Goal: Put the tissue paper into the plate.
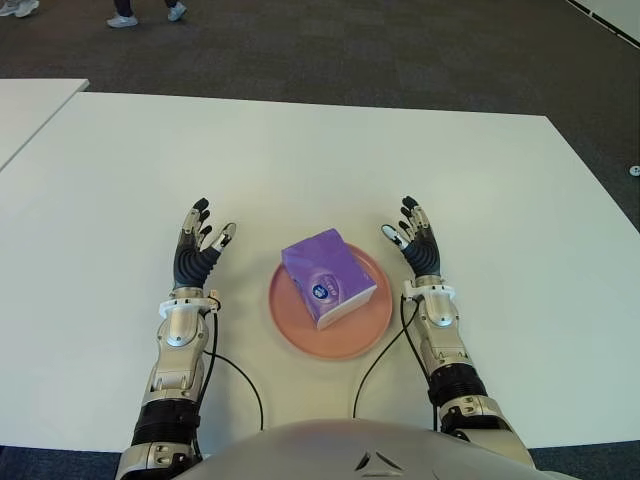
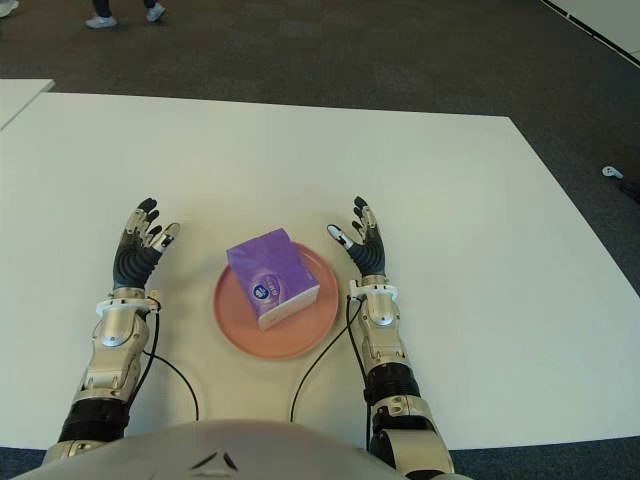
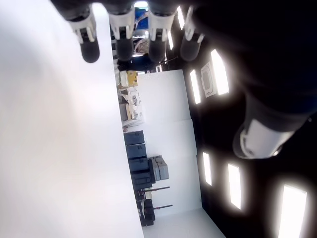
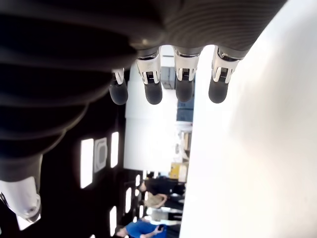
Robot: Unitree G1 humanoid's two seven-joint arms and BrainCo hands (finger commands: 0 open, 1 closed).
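Observation:
A purple tissue pack (image 1: 328, 277) lies on the round pink plate (image 1: 296, 325) at the near middle of the white table (image 1: 320, 160). My left hand (image 1: 201, 243) stands open to the left of the plate, fingers spread and holding nothing. To the right of the plate my right hand (image 1: 412, 235) is open too, palm turned toward the pack, apart from it. In the left wrist view the fingertips (image 3: 89, 47) are straight with nothing between them; the right wrist view shows straight fingertips (image 4: 153, 91) as well.
A second white table (image 1: 30, 105) adjoins at the far left. Dark carpet (image 1: 400, 60) lies beyond the table's far edge, where a person's feet (image 1: 122, 18) show. Black cables (image 1: 235, 375) run from both forearms over the near table.

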